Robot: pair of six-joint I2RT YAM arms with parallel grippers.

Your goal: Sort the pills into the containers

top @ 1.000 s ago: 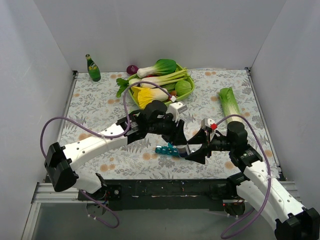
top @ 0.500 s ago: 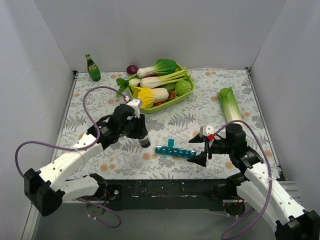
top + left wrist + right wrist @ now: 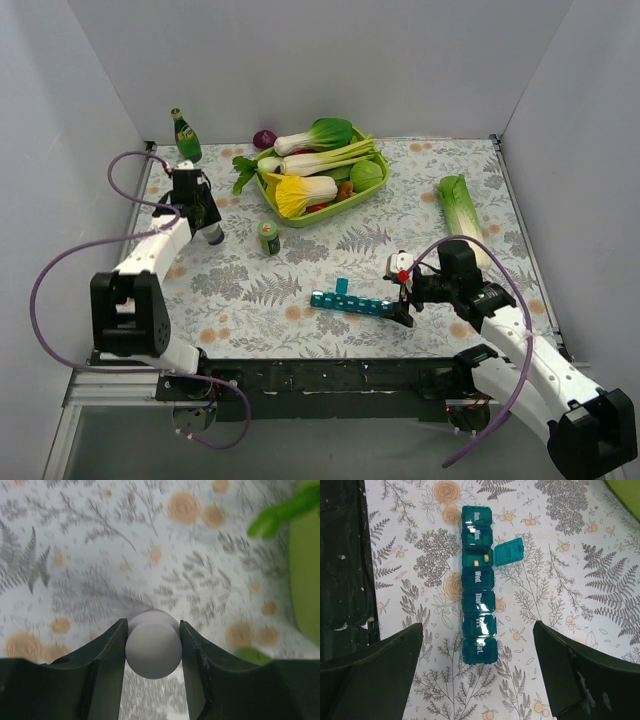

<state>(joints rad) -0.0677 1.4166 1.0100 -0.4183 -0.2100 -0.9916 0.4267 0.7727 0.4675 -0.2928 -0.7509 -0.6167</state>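
The teal pill organiser lies near the table's front edge, end-on to my right gripper. In the right wrist view the organiser runs away from the open right gripper, whose fingers stand wide on either side of its Sat end without touching it. One lid is flipped up, and two small yellowish pills lie in that compartment. My left gripper is at the far left, shut on a small white-capped bottle held over the floral cloth.
A lime-green basket of vegetables stands at the back centre. A green soda bottle is in the back left corner. A small green-capped jar stands in front of the basket. A leek-like vegetable lies at the right.
My left arm has swung from the table's middle to the far left, carrying the white-capped bottle. My right gripper has opened wider and moved lower at the organiser's end.
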